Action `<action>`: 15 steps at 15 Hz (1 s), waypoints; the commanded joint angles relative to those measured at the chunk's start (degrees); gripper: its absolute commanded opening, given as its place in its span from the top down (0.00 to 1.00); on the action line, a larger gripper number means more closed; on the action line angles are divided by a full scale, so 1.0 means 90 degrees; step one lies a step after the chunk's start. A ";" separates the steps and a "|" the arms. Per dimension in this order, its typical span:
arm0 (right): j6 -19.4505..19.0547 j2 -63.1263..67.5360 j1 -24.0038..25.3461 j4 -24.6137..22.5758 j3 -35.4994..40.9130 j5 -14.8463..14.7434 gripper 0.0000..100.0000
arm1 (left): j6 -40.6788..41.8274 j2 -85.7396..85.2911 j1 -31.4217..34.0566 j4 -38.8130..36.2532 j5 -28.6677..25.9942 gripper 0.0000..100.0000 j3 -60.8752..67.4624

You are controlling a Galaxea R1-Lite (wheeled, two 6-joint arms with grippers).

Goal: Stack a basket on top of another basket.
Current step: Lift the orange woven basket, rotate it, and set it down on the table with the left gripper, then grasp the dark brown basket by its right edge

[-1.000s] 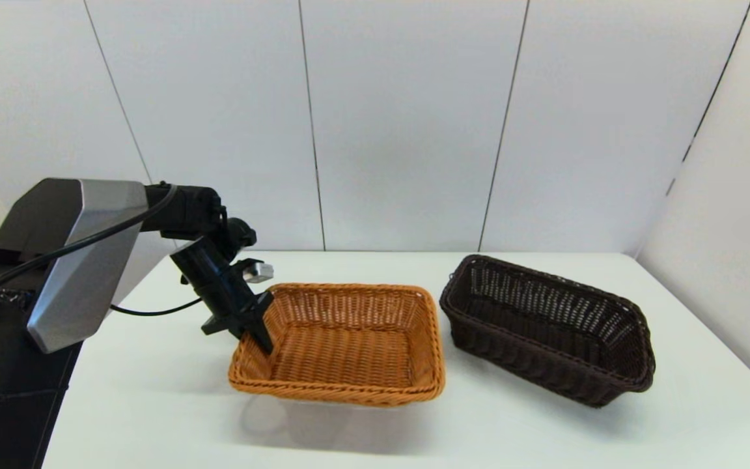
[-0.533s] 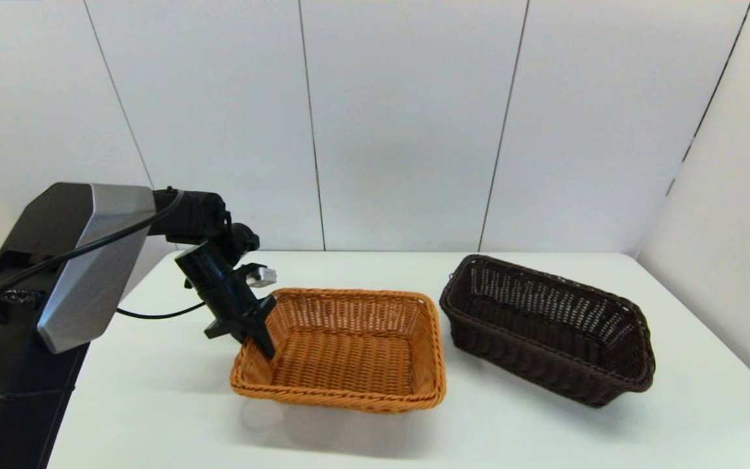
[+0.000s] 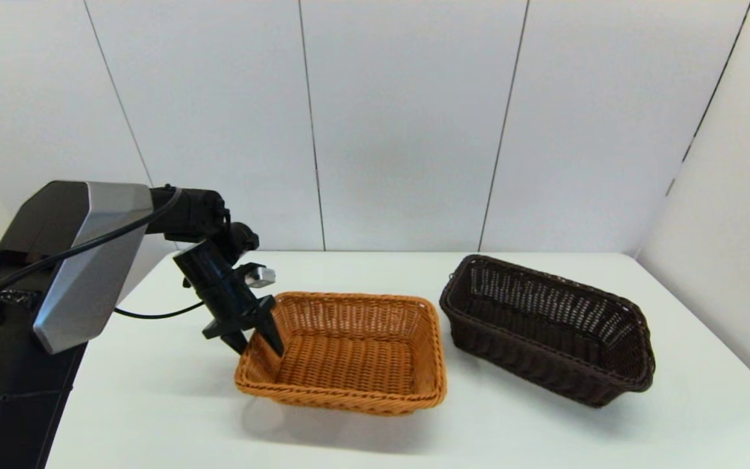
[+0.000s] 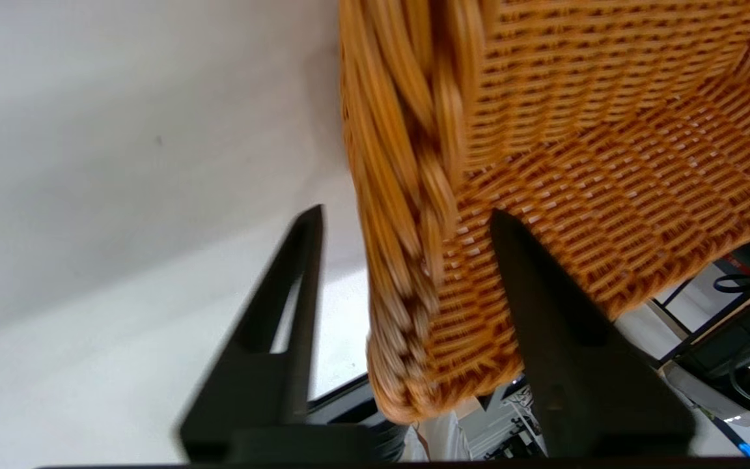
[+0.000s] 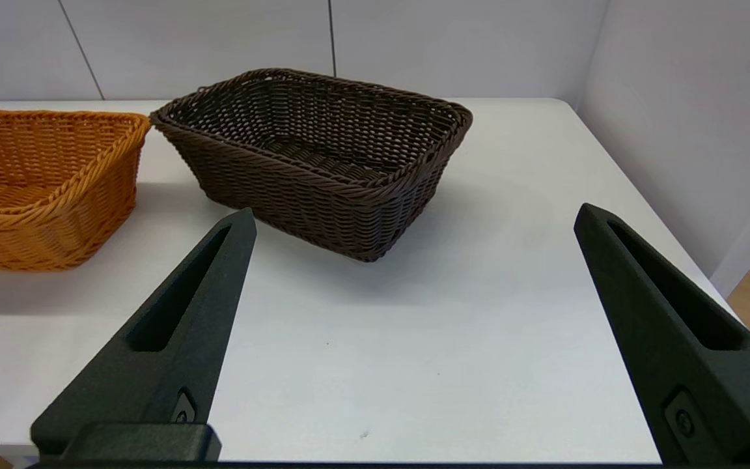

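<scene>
Head view: left pincer point(image 3: 259, 344) straddles the orange basket's point(image 3: 349, 355) left rim at frame centre, fingers apart either side of it, dark basket point(image 3: 547, 326) to its right on the surface point(image 3: 153, 404); next, I'd say, lift the open pincer away.
</scene>
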 commanded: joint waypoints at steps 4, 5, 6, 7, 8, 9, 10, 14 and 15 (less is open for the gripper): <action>0.0005 0.0008 0.0002 -0.0005 0.0000 0.0000 0.00 | 0.0004 -0.0262 0.0039 0.0131 -0.0014 0.00 0.0010; 0.0005 -0.0002 0.0002 -0.0005 0.0000 0.0000 0.00 | -0.0005 -0.0340 0.0098 0.0141 -0.0004 0.00 0.0020; -0.0005 -0.0002 0.0002 -0.0005 0.0000 0.0000 0.00 | -0.0015 -0.0477 0.0176 0.0141 0.0005 0.00 0.0049; 0.0005 -0.0002 0.0002 -0.0005 0.0000 0.0000 0.00 | -0.0025 -0.0633 0.0323 0.0141 0.0025 0.00 0.0049; -0.0005 0.0008 0.0002 -0.0005 0.0000 0.0000 0.00 | -0.0025 -0.0878 0.0479 0.0121 0.0035 0.00 0.0049; -0.0005 0.0008 0.0002 -0.0005 0.0000 0.0000 0.00 | -0.0025 -0.1219 0.0645 0.0102 0.0015 0.00 0.0049; -0.0005 0.0008 0.0002 -0.0005 0.0000 0.0000 0.00 | -0.0044 -0.1678 0.0791 0.0102 -0.0004 0.00 0.0049; -0.0005 -0.0002 0.0002 -0.0005 0.0000 0.0000 0.00 | -0.1011 -0.3758 0.1446 -0.0348 0.0396 0.00 0.0049; -0.0005 -0.0002 0.0002 -0.0005 0.0000 0.0000 0.00 | -0.1177 -0.4276 0.1504 -0.0367 0.0787 0.00 0.0108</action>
